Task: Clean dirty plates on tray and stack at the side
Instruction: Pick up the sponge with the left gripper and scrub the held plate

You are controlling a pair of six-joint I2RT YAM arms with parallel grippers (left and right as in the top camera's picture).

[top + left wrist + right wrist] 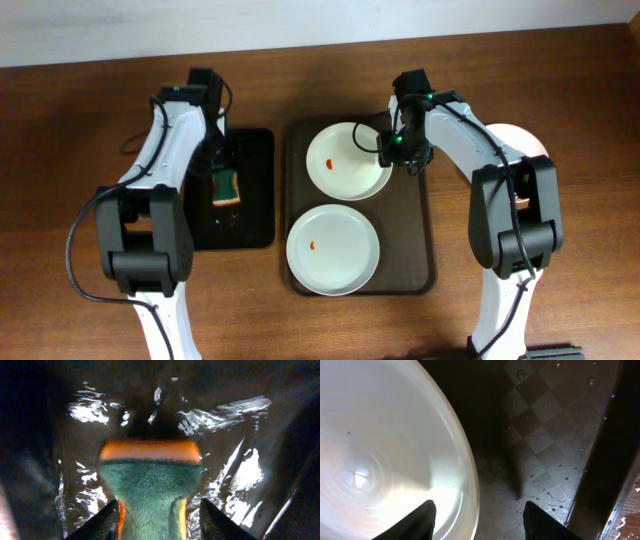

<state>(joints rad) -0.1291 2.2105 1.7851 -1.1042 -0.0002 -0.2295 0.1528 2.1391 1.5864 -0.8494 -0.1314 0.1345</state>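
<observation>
The brown tray (410, 220) lies mid-counter, the black tray (255, 205) just left of it, with the far plate (350, 175) and near plate (335, 255) on the brown one, both smeared, the right gripper (479, 520) spread astride the far plate's rim, and the left gripper (159, 517) spread around a green-and-orange sponge (150, 480).

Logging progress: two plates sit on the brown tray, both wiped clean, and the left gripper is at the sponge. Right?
Not clean: in the overhead view the far plate and the near plate on the tray each show an orange-red smear. The left gripper is at the sponge.
</observation>
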